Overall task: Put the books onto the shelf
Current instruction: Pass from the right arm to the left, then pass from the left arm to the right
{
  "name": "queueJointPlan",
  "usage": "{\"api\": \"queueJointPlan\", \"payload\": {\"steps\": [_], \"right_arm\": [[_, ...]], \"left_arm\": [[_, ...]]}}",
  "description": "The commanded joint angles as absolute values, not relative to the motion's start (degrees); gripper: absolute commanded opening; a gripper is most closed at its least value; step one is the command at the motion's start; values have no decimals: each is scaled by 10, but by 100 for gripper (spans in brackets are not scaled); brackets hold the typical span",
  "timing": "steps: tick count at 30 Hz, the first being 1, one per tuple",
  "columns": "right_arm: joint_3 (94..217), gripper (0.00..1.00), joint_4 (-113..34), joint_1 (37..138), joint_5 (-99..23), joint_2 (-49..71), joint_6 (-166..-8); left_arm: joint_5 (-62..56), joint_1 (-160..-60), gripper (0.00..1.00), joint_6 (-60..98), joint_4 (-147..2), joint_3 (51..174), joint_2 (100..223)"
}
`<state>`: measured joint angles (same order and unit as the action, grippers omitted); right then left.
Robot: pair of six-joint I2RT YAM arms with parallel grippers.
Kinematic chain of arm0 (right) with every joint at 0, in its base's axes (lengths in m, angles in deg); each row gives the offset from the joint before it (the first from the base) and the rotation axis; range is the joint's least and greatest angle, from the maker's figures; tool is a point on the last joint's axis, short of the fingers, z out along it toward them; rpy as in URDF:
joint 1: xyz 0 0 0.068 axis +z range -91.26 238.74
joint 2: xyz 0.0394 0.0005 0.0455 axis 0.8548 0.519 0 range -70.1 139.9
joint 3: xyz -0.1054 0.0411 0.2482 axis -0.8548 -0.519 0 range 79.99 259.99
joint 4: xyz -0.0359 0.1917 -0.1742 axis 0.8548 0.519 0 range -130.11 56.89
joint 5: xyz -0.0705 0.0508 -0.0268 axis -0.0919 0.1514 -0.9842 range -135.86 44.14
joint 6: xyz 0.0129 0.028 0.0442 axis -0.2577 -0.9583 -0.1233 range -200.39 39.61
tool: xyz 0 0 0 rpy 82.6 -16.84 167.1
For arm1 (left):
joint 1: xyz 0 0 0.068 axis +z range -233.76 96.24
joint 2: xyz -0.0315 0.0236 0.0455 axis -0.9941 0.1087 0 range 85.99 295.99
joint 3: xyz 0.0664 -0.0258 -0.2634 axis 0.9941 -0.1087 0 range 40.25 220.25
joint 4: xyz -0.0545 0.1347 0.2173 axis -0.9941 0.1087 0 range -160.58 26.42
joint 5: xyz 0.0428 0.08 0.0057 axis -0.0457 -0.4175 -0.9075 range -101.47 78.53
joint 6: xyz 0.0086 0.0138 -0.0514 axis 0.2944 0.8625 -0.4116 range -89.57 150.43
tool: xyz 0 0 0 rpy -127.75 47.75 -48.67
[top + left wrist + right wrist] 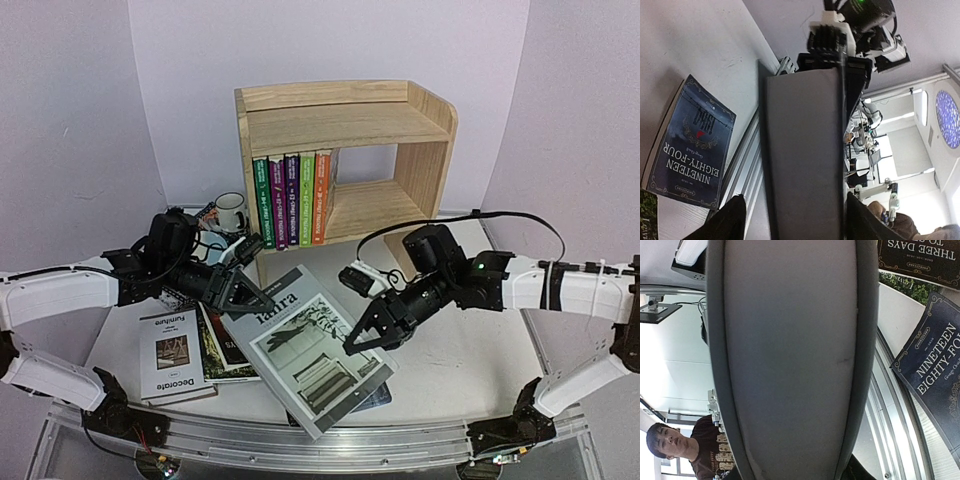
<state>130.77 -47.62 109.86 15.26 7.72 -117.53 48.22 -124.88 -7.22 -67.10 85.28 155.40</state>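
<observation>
The pine shelf (345,120) stands at the back with several thin books (292,198) upright on its lower tier. A large grey book (300,340) hangs tilted above the table between both arms. My right gripper (362,335) is shut on its right edge, and its page edge (790,340) fills the right wrist view at that gripper (790,475). My left gripper (237,290) straddles the opposite edge (805,150). That gripper (795,220) is open, with a gap beside one finger (732,220).
A white "Decorate" book (172,352) and dark books (222,350) lie on the left. "Nineteen Eighty-Four" (690,145) lies under the raised book near the front rail (300,440). A mug (231,210) stands left of the shelf.
</observation>
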Motion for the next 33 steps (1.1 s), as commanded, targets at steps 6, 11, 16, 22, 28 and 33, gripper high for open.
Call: {"api": "queueJointPlan", "payload": {"steps": [6, 11, 16, 22, 28, 33], "right_arm": [[1381, 53, -449, 1102, 201, 121, -1106], [1395, 73, -429, 1100, 174, 132, -1098], [1418, 91, -328, 1089, 62, 113, -1038], [1452, 94, -223, 1087, -130, 100, -991], [1437, 98, -195, 1093, -291, 32, -960], [1448, 98, -176, 1183, -478, 7, -919]], "left_arm": [[538, -1246, 26, -82, -694, 865, 1521], [531, -1246, 24, -87, -694, 861, 1514], [461, -1245, 24, -80, -652, 856, 1498], [357, -1245, 22, -106, -621, 852, 1475], [290, -1245, 22, -188, -621, 818, 1439], [259, -1245, 22, -246, -628, 802, 1438]]}}
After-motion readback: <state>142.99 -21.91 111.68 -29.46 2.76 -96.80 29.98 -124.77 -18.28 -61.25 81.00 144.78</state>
